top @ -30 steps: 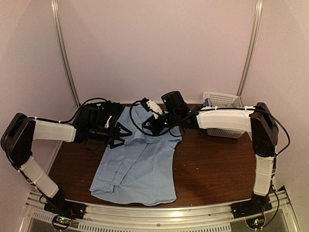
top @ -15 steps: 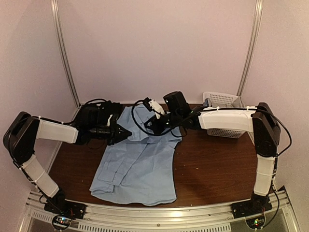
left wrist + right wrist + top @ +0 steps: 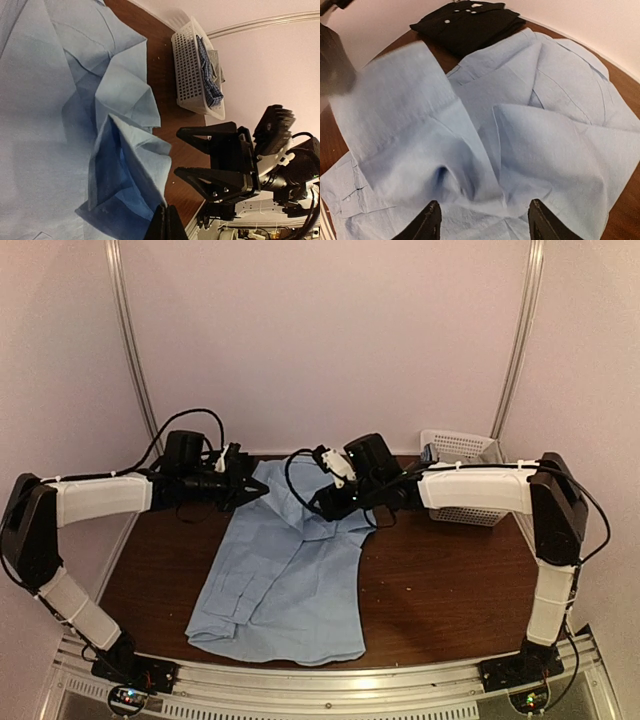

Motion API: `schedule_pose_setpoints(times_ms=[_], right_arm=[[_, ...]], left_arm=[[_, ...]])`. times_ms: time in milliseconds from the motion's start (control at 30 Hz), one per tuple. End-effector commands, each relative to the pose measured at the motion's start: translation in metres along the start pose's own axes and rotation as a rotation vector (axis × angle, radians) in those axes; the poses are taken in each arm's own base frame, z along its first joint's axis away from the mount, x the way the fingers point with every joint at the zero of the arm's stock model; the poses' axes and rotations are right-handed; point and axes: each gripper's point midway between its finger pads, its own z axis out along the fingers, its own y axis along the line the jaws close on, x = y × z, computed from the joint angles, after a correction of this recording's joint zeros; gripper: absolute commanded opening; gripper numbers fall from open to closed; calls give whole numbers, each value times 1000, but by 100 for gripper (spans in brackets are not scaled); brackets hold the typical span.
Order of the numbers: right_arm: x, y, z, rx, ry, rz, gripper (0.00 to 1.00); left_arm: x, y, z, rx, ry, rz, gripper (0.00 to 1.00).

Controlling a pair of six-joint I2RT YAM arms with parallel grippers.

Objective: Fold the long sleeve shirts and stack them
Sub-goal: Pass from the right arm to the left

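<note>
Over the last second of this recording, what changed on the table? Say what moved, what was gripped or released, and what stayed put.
The left pincer closed on the far left edge of the blue shirt and drew it up and toward the back. The right pincer opened and let the cloth go. The shirt's near half and the white basket stayed put.

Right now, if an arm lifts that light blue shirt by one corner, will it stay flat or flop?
Probably floppy: where the left gripper pinches the light blue shirt, the cloth peaks and sags into folds. Likely light, since that small pinch raises a whole flap. Pushed, it would probably bunch up rather than slide whole, as its crumpled top suggests.
</note>
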Motion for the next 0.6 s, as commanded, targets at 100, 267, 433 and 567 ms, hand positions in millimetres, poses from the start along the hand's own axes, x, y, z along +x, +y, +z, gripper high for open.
schedule_pose_setpoints(times_ms=[100, 267, 433, 567], right_arm=[[31, -61, -50, 227, 45, 187, 68], [88, -51, -57, 207, 147, 320, 68], [145, -11, -60, 166, 252, 394, 65], [189, 22, -75, 160, 331, 449, 64]], left_arm=[[-74, -35, -42, -174, -186, 266, 0], [-103, -53, -48, -198, -215, 347, 0], [-115, -64, -43, -187, -213, 389, 0], [-119, -70, -43, -182, -209, 414, 0]])
